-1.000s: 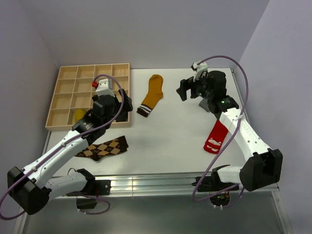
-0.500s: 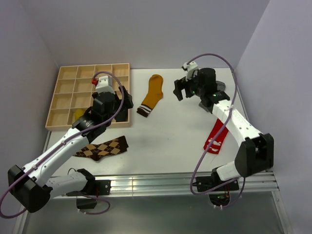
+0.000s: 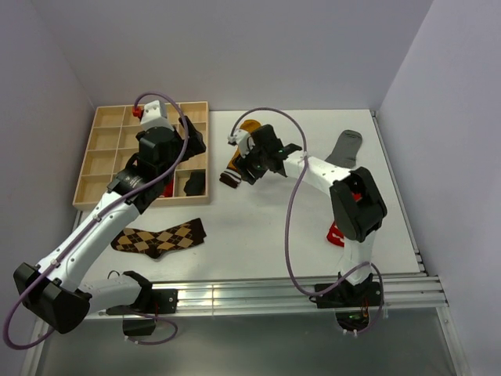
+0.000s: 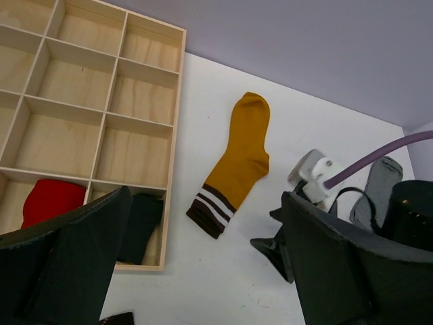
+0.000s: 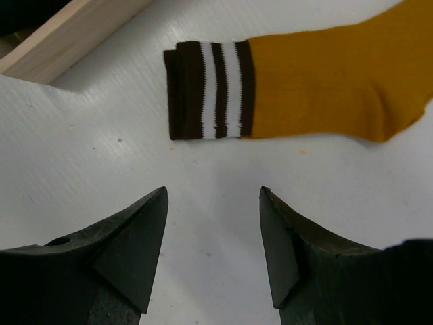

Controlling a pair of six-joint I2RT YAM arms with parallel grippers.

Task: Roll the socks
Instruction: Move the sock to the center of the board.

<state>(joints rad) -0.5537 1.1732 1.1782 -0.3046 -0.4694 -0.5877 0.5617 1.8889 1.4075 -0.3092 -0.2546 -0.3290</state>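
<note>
The mustard-orange sock (image 5: 325, 74) lies flat, its striped cuff (image 5: 210, 89) towards the tray; it also shows in the left wrist view (image 4: 245, 156). My right gripper (image 3: 246, 164) hangs open and empty just short of the cuff, its jaws (image 5: 212, 191) wide apart over bare table. My left gripper (image 3: 190, 157) is open and empty above the tray's right column, seen wide apart in the left wrist view (image 4: 206, 196). The argyle sock (image 3: 159, 236) lies flat at the front left. The grey sock (image 3: 344, 146) lies at the back right. The red sock (image 3: 335, 232) is mostly hidden behind the right arm.
A wooden compartment tray (image 3: 149, 106) stands at the back left. Its near compartments hold a red bundle (image 4: 51, 201) and a dark bundle (image 4: 139, 223). The right arm's purple cable (image 3: 293, 196) loops over the table's middle. Walls close the back and sides.
My right gripper has swung left from the back right corner to the mustard sock's cuff, uncovering the grey sock. My left gripper has moved a little back over the tray.
</note>
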